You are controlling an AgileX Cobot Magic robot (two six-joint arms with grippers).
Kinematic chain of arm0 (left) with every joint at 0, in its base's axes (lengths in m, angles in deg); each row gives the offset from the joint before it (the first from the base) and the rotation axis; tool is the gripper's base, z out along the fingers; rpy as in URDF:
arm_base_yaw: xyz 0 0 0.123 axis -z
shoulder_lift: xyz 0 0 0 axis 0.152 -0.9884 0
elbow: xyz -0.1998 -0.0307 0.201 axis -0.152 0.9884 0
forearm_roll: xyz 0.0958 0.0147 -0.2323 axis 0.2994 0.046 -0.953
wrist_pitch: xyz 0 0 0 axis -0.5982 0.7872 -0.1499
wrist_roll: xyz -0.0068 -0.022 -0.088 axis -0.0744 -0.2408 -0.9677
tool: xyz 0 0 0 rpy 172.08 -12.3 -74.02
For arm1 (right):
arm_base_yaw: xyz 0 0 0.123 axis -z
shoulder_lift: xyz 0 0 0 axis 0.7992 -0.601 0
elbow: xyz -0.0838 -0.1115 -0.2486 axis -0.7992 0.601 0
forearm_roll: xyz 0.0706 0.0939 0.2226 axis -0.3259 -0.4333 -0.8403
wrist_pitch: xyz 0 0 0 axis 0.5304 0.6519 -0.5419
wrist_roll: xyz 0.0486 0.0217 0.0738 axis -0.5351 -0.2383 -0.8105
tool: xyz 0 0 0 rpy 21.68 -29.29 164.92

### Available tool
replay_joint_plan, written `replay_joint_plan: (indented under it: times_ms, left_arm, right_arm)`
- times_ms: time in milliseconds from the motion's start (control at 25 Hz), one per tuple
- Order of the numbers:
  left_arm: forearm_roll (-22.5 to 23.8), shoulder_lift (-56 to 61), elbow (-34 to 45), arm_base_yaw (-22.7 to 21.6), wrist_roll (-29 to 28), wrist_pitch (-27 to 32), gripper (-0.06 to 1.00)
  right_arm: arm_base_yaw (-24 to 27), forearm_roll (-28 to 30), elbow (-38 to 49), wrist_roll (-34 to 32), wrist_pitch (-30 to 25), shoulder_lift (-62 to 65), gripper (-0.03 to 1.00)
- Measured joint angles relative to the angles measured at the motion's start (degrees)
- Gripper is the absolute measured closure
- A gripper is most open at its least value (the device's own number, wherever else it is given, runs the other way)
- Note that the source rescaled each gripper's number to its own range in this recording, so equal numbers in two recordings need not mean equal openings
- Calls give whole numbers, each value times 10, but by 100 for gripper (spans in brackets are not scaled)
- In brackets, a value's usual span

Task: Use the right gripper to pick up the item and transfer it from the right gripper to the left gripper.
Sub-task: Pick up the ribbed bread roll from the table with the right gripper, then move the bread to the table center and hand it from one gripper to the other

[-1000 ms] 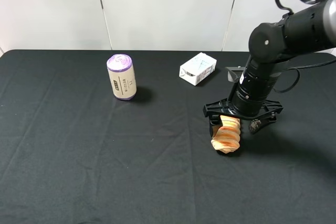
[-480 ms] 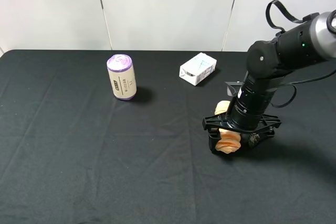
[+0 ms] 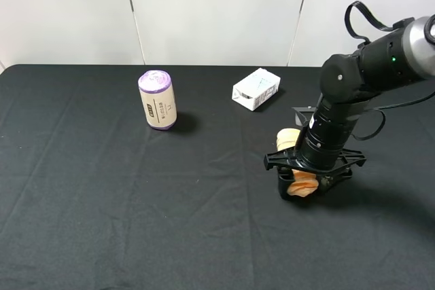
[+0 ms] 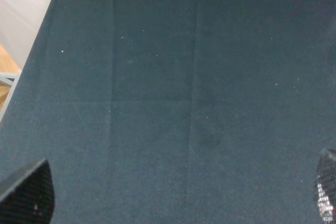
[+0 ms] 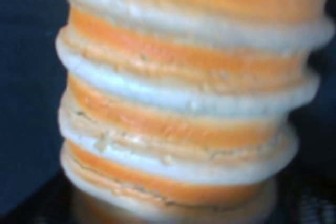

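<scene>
Tan-orange and ridged, the item (image 3: 287, 139) is lying on the black cloth (image 3: 102, 202) right of centre in the high view, its length running up and down the frame. It is being straddled by the right gripper (image 3: 307, 183), which is being pointed straight down over its lower end, with a black finger on each side. Whether the jaws are pinching the item or only standing beside it cannot be told. The right wrist view is being filled by blurred orange and cream ridges. The left gripper (image 4: 176, 195) is being shown only in its own wrist view, its fingertips (image 4: 29, 198) being held wide apart over bare cloth. A purple-capped roll (image 3: 157, 100) is standing upright at upper left of centre. A white-blue carton (image 3: 256, 88) is lying at upper centre, well apart from the item.
</scene>
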Motion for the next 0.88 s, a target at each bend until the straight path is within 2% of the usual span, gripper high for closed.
replay_joint_plan:
  times_ms: [120, 160, 320, 360, 760, 880]
  left_arm:
    - [0, 0, 0, 0, 0, 0, -4]
    - [0, 0, 0, 0, 0, 0, -4]
    - [0, 0, 0, 0, 0, 0, -4]
    - [0, 0, 0, 0, 0, 0, -4]
    - [0, 0, 0, 0, 0, 0, -4]
    - [0, 0, 0, 0, 0, 0, -4]
  right_arm:
    - [0, -1, 1, 0, 0, 0, 54]
    - [0, -1, 1, 0, 0, 0, 54]
    - [0, -6, 1, 0, 2, 0, 78]
    - [0, -7, 1, 0, 2, 0, 81]
    - [0, -12, -5, 0, -6, -1, 87]
    - [0, -14, -33, 4, -48, -1, 89]
